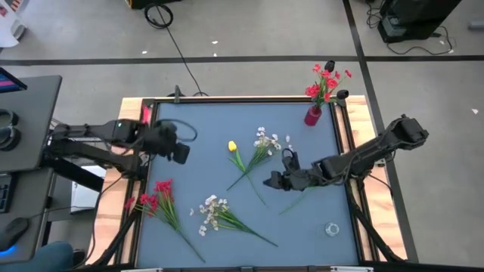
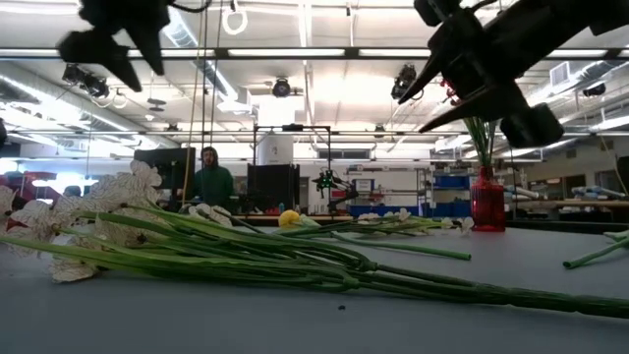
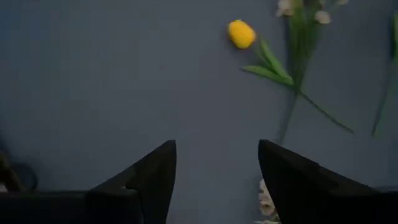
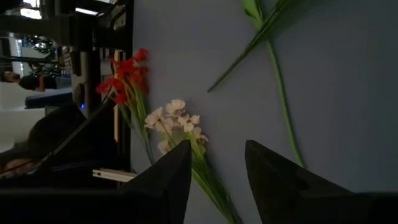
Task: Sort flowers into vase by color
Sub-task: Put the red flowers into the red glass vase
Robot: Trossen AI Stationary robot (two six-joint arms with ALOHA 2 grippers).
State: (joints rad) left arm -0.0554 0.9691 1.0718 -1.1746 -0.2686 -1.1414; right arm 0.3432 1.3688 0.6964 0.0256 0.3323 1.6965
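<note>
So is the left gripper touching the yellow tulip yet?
Apart. The left wrist view shows bare table between the left gripper and the yellow tulip, its jaws open and empty.

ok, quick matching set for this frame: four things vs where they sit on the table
Things:
1. red vase
2. yellow tulip
3. loose red flowers
4. right gripper

Places:
a. table middle
b. over stems, right of centre
c. far right corner, red flowers in it
d. lying near the left edge

Pairs: 1-c, 2-a, 3-d, 4-b
</note>
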